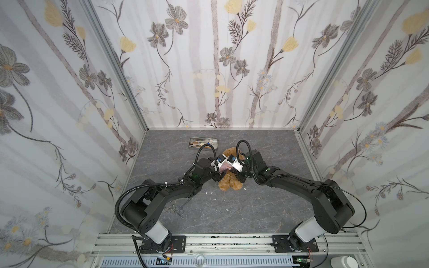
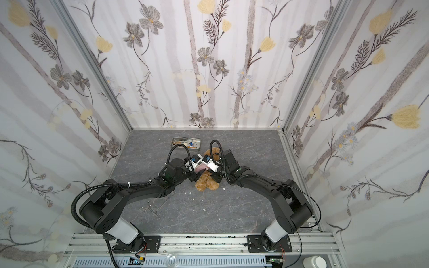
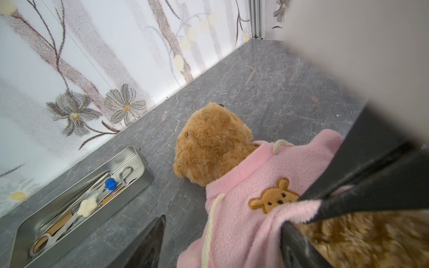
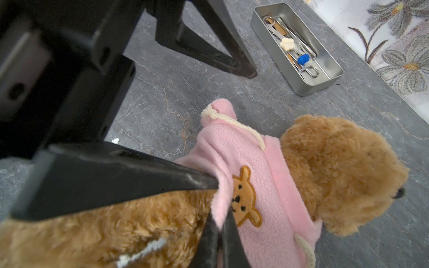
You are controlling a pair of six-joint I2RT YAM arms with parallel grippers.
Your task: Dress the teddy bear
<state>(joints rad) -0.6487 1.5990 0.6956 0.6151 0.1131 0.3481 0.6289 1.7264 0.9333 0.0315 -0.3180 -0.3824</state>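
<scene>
The golden-brown teddy bear lies on the grey table, head toward the back wall. A pink shirt with an orange bear-face emblem sits over its neck and chest, its belly fur bare below the hem. My right gripper is shut on the shirt's hem beside the emblem. My left gripper is open wide. One of its fingers is tucked under the hem against the fur, and the other is over bare table. In both top views the wrists hide the jaws.
A metal tray of instruments stands just behind and left of the bear's head. Loose forceps lie on the table under my left arm. Small white scraps dot the front area. Papered walls close three sides.
</scene>
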